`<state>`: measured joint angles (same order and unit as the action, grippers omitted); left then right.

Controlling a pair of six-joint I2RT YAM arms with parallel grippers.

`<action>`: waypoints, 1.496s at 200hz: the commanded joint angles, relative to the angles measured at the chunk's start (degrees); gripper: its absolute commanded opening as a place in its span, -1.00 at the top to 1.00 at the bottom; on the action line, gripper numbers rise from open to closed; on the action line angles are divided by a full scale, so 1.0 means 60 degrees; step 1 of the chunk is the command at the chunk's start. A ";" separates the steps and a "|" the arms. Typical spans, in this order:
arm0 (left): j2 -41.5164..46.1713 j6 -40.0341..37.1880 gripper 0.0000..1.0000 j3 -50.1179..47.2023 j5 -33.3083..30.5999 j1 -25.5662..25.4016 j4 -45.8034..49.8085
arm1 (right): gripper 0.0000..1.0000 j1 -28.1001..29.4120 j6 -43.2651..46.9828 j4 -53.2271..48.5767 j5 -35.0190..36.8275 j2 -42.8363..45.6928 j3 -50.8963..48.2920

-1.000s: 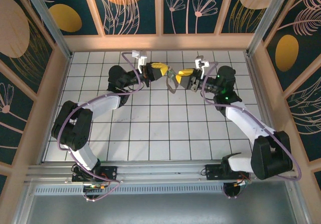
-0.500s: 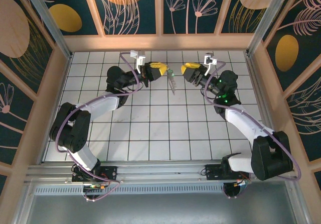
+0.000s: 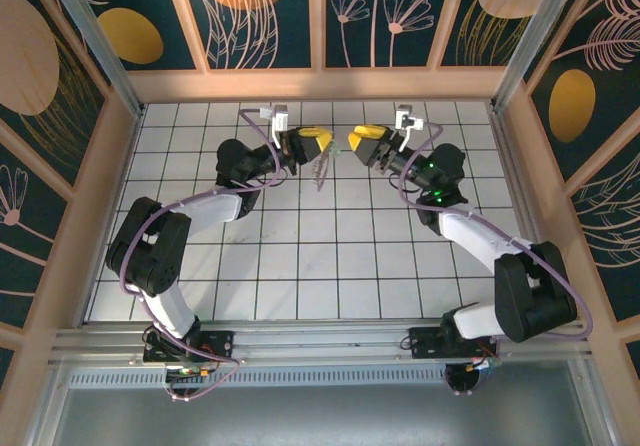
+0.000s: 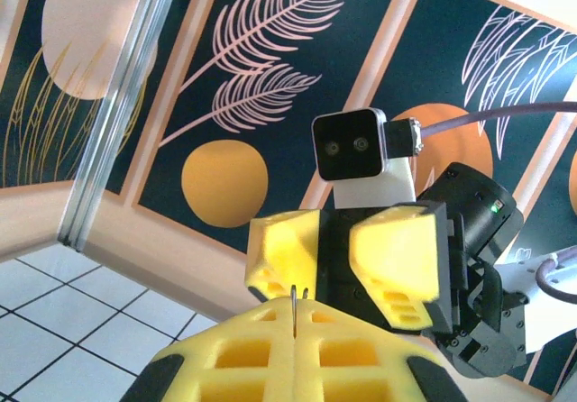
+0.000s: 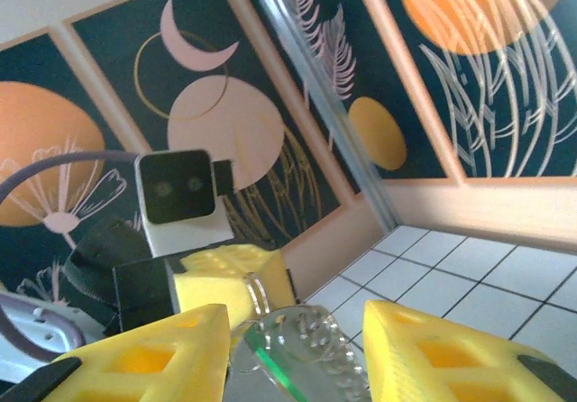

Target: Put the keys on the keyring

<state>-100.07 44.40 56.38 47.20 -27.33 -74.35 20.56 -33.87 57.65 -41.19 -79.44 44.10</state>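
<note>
My left gripper [image 3: 320, 145] is shut on the keyring [image 4: 296, 305], a thin wire loop that pokes out between its yellow fingers [image 4: 270, 357]. Silvery keys [image 3: 320, 172] with a green edge [image 5: 275, 372] dangle from the keyring [image 5: 255, 287] below the left gripper's fingers [image 5: 225, 276]. My right gripper [image 3: 357, 140] faces the left one from the right, a short gap away, with its jaws open. In the right wrist view the keys [image 5: 338, 348] hang in front of the right gripper [image 5: 293, 323], framed by its fingers and held by neither. In the left wrist view the right gripper's fingers [image 4: 395, 258] stand apart.
Both arms reach to the far middle of the white tiled table [image 3: 320, 266]. The wooden back wall [image 3: 320, 84] runs close behind the grippers, with side walls [image 3: 110, 176] on the left and right.
The right gripper drew back from the keys to the right, then came back toward the left gripper, jaws open. The keys swung a little left under the left gripper.
</note>
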 commanded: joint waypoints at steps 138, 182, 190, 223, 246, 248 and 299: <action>0.0373 0.0228 1.00 -0.0208 0.0087 -0.0019 -0.0690 | 0.25 0.0807 -0.0049 0.1406 -0.0481 -0.0938 0.0258; 0.0375 0.0283 1.00 -0.0174 0.0152 -0.0016 -0.0741 | 0.27 0.0807 -0.0110 0.1515 -0.0534 -0.1038 0.0366; 0.0374 0.0316 1.00 -0.0175 0.0161 -0.0017 -0.0762 | 0.27 0.0813 -0.0099 0.1515 -0.0519 -0.1034 0.0385; 0.0375 0.0407 1.00 -0.0177 0.0177 -0.0023 -0.0895 | 0.32 0.0815 -0.0109 0.1496 -0.0567 -0.1083 0.0499; 0.0120 0.0439 1.00 -0.0169 0.0192 -0.0019 -0.0939 | 0.55 0.0811 -0.0112 0.1454 -0.0634 -0.1143 0.0585; 0.0114 0.0444 1.00 -0.0168 0.0198 -0.0016 -0.0939 | 0.57 0.0808 -0.0105 0.1463 -0.0646 -0.1141 0.0581; 0.0067 0.0501 1.00 -0.0167 0.0300 -0.0030 -0.0945 | 1.00 0.0807 -0.0124 0.1494 -0.0897 -0.1223 0.0728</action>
<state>-99.04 46.61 54.00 47.51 -27.24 -76.55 24.95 -34.61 64.07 -44.03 -85.91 46.13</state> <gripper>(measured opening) 0.044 0.040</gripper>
